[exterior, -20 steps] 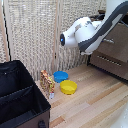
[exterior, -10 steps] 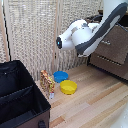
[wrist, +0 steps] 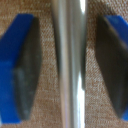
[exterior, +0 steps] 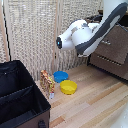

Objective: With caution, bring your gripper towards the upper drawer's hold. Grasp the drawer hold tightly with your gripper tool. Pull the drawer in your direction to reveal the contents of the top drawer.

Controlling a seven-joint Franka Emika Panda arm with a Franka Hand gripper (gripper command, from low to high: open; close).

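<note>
step: drawer pulled out, grip being released
gripper: fingers spread, either side of the drawer hold, apparently not touching
handle spot: on the top drawer front, in view between the fingers
next: open wider, then back away from the handle

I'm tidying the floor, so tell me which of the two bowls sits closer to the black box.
The yellow bowl; it lies nearer the black fabric box in the exterior view, while the blue bowl sits behind it, closer to the woven screen.
</note>
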